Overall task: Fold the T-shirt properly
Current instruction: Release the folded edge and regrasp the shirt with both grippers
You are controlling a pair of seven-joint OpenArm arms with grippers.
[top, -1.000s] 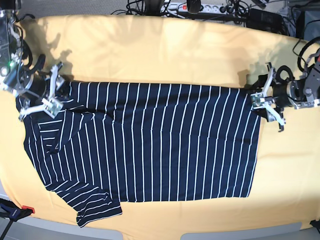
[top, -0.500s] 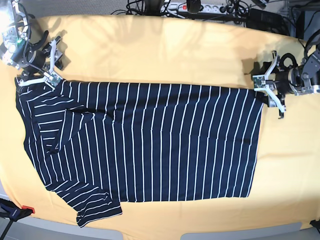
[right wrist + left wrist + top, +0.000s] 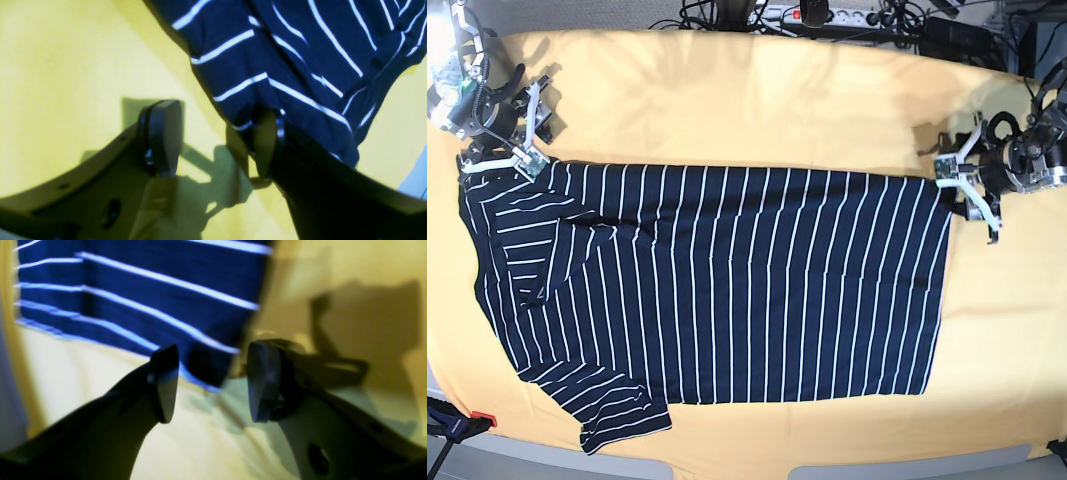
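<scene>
The dark navy T-shirt (image 3: 727, 280) with thin white stripes lies spread flat, its hem at the base view's right and its sleeves and neck at the left. My left gripper (image 3: 955, 188) is open at the hem's far corner. In the left wrist view the gripper (image 3: 211, 386) shows that corner of the T-shirt (image 3: 160, 290) just past its fingertips, not clamped. My right gripper (image 3: 507, 160) is open at the far shoulder corner. In the right wrist view the gripper (image 3: 215, 140) has the T-shirt (image 3: 300, 60) resting against one finger (image 3: 267, 143).
A yellow-orange cloth (image 3: 727, 100) covers the table under the shirt. A power strip and cables (image 3: 817, 15) lie beyond the back edge. A clamp with a red tip (image 3: 467, 422) sits at the front left corner.
My right gripper has moved from over the sleeve back to the shirt's far left corner. My left gripper has shifted slightly back and right. The shirt has not moved.
</scene>
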